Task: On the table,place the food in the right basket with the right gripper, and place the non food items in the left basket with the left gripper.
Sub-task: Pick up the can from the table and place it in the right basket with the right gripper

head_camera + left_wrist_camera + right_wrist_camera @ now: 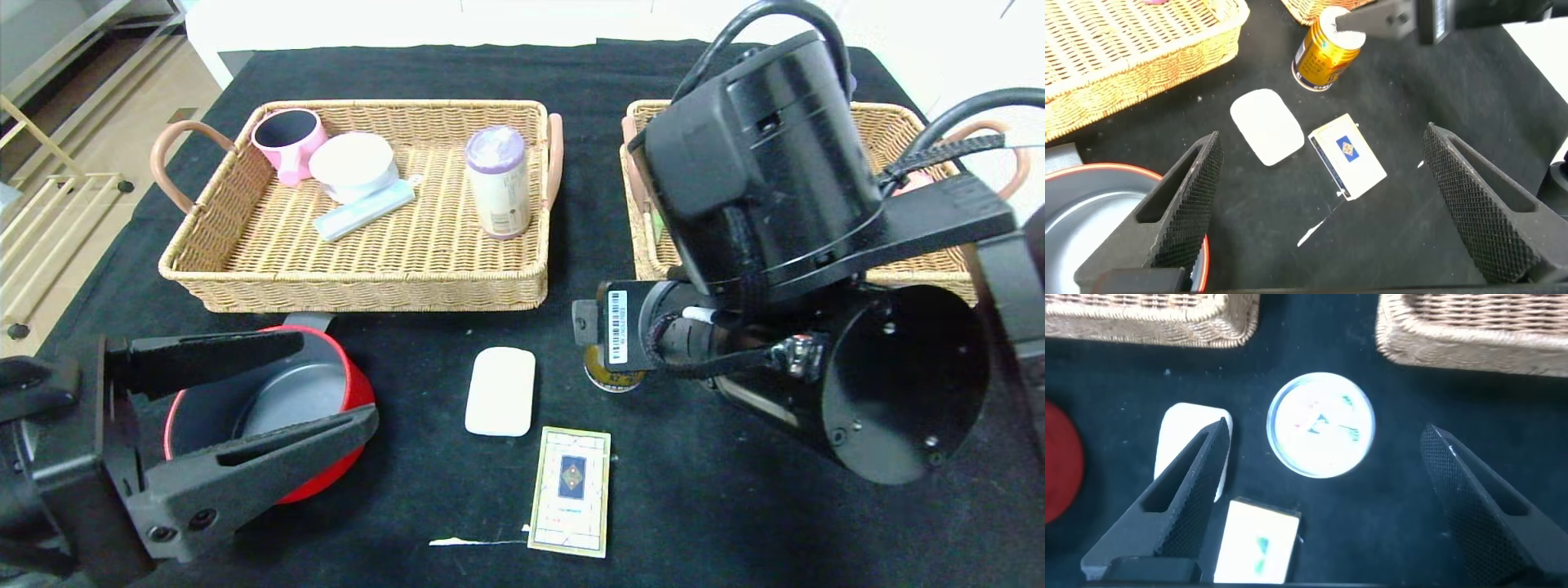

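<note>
1. Two wicker baskets sit side by side at the far end of the table (457, 73) in the head view: the left basket (359, 282) holds four things, a pink cup (287, 143), a round white tub (354, 166), a pale blue stick (364, 210) and a lilac-capped canister (498, 181); the right basket (890, 131) is mostly hidden behind our right arm.
2. Near us we count one red pot (347, 384) on the left, one white block (500, 390) with its long axis running near to far, one card box (570, 492) lying flat, long axis likewise near to far, and one gold can (612, 377) upright, just right of the block. We can read no print on the box or can; only a barcode sticker shows on the arm.
3. The left gripper (326, 384) hovers over the pot, fingers spread wide, holding nothing.
4. One gold can (1325, 54) stands in the left wrist view, beyond the block (1267, 126) and the box (1347, 157) with its blue diamond; the left gripper (1323, 204) gapes empty above them.
5. One silver can top (1321, 423) shows in the right wrist view, seen from straight above between the wide-open fingers (1180, 502) of the right gripper (1327, 461), which touch nothing.
</note>
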Motion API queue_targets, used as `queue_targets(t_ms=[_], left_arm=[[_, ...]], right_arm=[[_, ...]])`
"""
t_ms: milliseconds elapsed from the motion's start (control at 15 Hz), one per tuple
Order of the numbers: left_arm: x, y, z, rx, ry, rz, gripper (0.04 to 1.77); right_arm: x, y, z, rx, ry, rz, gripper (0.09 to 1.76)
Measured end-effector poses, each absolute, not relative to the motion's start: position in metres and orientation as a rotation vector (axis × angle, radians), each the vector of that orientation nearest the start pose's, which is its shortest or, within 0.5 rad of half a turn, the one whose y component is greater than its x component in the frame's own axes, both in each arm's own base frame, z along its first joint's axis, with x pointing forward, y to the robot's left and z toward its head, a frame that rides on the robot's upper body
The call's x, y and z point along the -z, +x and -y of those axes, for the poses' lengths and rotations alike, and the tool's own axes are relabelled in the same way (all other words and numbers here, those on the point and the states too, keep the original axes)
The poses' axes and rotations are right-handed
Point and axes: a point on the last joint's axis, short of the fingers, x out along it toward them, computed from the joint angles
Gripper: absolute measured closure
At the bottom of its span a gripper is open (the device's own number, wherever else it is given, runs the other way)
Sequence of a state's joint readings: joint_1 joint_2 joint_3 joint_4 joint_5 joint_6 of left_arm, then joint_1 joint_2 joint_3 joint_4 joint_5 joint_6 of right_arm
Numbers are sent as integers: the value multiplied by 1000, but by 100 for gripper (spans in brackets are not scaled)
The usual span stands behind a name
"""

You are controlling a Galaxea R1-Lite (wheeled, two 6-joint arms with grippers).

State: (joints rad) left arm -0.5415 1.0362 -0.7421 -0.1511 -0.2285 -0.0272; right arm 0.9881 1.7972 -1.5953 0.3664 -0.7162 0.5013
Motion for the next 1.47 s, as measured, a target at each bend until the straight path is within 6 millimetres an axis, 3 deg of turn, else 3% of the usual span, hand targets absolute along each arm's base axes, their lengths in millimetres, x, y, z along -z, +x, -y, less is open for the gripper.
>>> queue_targets(t_ms=[333, 800, 1467], left_arm=[[-265, 115, 75, 766, -2, -155, 5], [-264, 115, 75, 767, 1, -159, 5], [-264, 115, 75, 767, 9, -155, 5]], right_arm=[[-269, 211, -287, -136, 50, -429, 15], [-253, 232, -286, -64, 61, -453, 14], [-235, 244, -292, -36, 47, -477, 14]])
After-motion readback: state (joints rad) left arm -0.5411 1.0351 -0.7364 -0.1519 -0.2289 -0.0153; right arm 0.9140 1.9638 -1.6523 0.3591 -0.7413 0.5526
